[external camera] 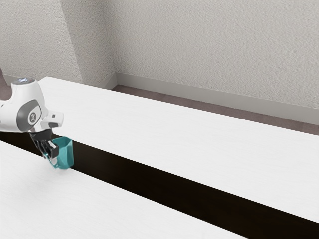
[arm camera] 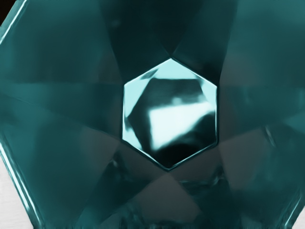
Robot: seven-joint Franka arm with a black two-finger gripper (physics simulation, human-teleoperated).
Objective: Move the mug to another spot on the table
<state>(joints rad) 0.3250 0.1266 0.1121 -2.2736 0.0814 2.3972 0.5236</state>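
Exterior view
- Arm: the white arm (external camera: 24, 107) comes in at the far left and bends down over the near part of the table (external camera: 89, 209).
- Gripper: the black gripper (external camera: 48, 148) hangs at the mug's left side, level with its rim. That suggests a hold on the wall or the handle, not around the whole body.
- Hand state: I cannot tell whether it is clamped on the mug or only set against it.
- Mug: the teal mug (external camera: 64, 152) stands upright at the left, just at the near table's far edge.
- Dark gap: a black band (external camera: 164, 181) runs just behind the mug and splits the white top in two. Any carry to the far side has to clear it.

Wrist view
- Mug interior: the camera looks straight down into the mug (arm camera: 167, 114), whose hexagonal floor shines pale.
- Alignment: the floor sits near the centre, so the hand is probably squared over the opening for a vertical lift.
- Table: a pale sliver (arm camera: 5, 202) shows outside the mug's wall.
- Progress: the move looks barely begun.
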